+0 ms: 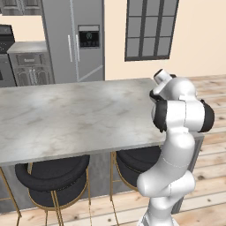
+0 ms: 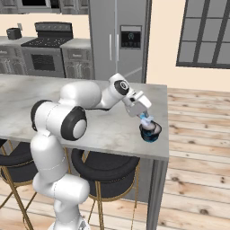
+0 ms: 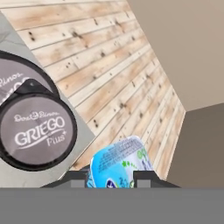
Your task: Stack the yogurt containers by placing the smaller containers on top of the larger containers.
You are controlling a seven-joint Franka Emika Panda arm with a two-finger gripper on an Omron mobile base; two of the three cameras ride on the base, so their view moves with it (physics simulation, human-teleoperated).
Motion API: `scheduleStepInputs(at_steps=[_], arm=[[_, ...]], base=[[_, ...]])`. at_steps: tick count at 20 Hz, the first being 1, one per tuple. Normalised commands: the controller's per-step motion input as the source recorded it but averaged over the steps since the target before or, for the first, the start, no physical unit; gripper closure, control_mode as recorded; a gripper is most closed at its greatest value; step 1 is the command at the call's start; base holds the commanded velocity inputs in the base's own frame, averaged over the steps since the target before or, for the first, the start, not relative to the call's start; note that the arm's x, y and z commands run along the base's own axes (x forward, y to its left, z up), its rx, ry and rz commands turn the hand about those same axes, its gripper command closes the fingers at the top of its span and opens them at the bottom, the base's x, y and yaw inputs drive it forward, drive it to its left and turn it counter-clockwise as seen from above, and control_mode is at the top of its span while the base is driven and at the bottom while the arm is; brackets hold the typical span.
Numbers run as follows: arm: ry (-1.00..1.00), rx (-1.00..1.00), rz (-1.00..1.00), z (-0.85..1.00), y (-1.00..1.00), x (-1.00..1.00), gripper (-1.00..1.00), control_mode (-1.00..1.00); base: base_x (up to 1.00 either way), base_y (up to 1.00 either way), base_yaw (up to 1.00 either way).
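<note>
In the hand view the small light-blue yogurt cup (image 3: 120, 161) sits between my two fingertips, with my gripper (image 3: 113, 177) shut on it. The larger dark cup with a pale grey lid (image 3: 37, 131) stands on another cup to the left of it, and that cup's lid, of the same kind (image 3: 15, 83), shows partly from beneath it. In the right base view my gripper (image 2: 144, 116) holds the blue cup (image 2: 147, 120) tilted just above the dark cup (image 2: 150, 132), close to the counter's right end. The two may touch; I cannot tell.
The marble counter (image 2: 103, 130) ends just right of the dark cup, with wooden floor (image 2: 197, 148) below. Black stools (image 1: 53, 176) stand under the counter's near side. A fridge (image 2: 119, 40) and a stove (image 2: 45, 58) line the back wall.
</note>
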Motion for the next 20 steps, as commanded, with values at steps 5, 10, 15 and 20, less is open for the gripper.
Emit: scheduleStepInputs(at_steps=[5, 10, 15, 20], arm=[[0.0, 0.0, 0.0, -0.12, 0.0, -0.02, 1.0, -1.0], [-0.02, 0.0, 0.0, -0.04, 0.04, 0.0, 1.0, -1.0], [-0.01, 0.0, 0.0, 0.0, 0.05, 0.0, 1.0, -1.0], [-0.01, 0.0, 0.0, 0.0, 0.04, 0.0, 1.0, -1.0]], base=[[0.0, 0.0, 0.0], [0.0, 0.0, 0.0], [0.0, 0.0, 0.0], [0.0, 0.0, 0.0]])
